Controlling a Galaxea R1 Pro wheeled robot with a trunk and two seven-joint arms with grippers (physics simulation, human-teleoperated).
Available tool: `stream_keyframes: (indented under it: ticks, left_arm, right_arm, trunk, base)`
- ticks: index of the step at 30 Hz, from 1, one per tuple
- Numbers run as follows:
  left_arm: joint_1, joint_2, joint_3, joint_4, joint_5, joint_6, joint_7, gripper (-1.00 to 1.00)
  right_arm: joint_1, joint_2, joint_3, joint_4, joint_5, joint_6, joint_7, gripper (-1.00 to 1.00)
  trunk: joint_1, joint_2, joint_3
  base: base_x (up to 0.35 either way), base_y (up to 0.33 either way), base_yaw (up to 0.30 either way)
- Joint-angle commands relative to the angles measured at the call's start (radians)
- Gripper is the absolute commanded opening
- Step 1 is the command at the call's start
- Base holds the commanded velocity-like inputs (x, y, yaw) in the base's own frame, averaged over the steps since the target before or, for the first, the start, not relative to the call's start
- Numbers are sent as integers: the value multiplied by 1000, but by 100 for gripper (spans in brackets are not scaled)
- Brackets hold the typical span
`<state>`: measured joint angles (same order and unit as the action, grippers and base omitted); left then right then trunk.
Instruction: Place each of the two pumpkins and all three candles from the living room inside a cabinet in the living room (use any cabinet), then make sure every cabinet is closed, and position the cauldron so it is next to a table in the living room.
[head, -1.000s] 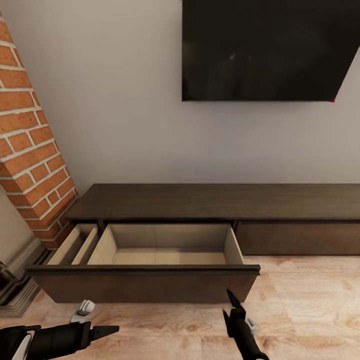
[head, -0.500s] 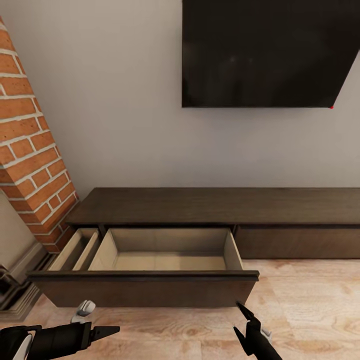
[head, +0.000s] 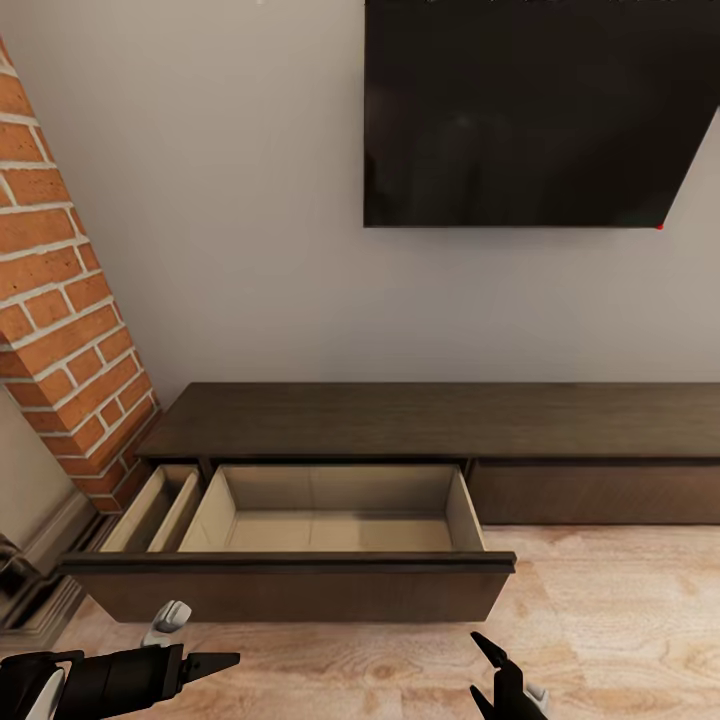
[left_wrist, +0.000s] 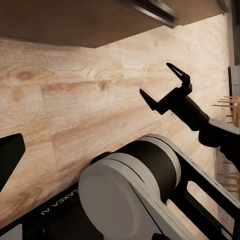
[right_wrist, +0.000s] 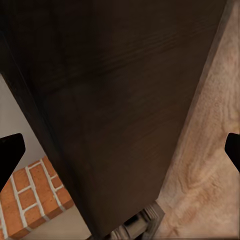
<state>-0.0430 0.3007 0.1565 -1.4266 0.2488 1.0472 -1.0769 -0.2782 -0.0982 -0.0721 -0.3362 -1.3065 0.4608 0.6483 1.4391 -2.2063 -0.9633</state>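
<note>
Facing the cabinet (head: 430, 420) from the head view, you are looking at a long low dark unit sitting against the grey wall, with its big drawer (head: 290, 575) hanging pulled out toward you over the wood floor (head: 620, 620). Starting to the left of the cabinet, a brick column (head: 60, 300) is leaning up along the wall, its foot just beside the cabinet's left end. Below the drawer front, your left gripper (head: 215, 662) is pointing rightward along the floor, apart from the drawer; its fingers are lying in line from this angle, so you cannot tell from it whether the pincer is parted or closed. The drawer itself is showing two pale beige compartments, a narrow one at its left end and a wide one beside it. Right of the left gripper, under the drawer's right end, your right gripper (head: 487, 668) is poking up with its two tips spread apart and nothing between them; the left wrist view is showing the same right gripper (left_wrist: 164, 85) with its fingers splayed. Above the cabinet's right half, a dark screen (head: 540, 110) is hanging on the wall.
</note>
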Motion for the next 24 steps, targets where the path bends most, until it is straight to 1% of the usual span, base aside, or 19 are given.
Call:
stream_keyframes:
  ticks: [1, 13, 21, 24]
  left_arm:
    - [0, 0, 0, 0, 0, 0, 0, 100]
    - [0, 0, -1, 0, 0, 0, 0, 100]
    - [0, 0, -2, 0, 0, 0, 0, 100]
    - [0, 0, -2, 0, 0, 0, 0, 100]
  right_arm:
    - [0, 0, 1, 1, 1, 1, -1, 100]
    - [1, -1, 4, -1, 3, 5, -2, 100]
    - [1, 1, -2, 0, 0, 3, 1, 100]
    - [1, 6, -8, -1, -6, 0, 0, 100]
  trunk:
    - [-4, 7, 3]
    - [-50, 91, 41]
    - [-81, 147, 66]
    - [-92, 168, 75]
  base:
    - [0, 0, 0]
    - [0, 0, 0]
    - [0, 0, 0]
    - [0, 0, 0]
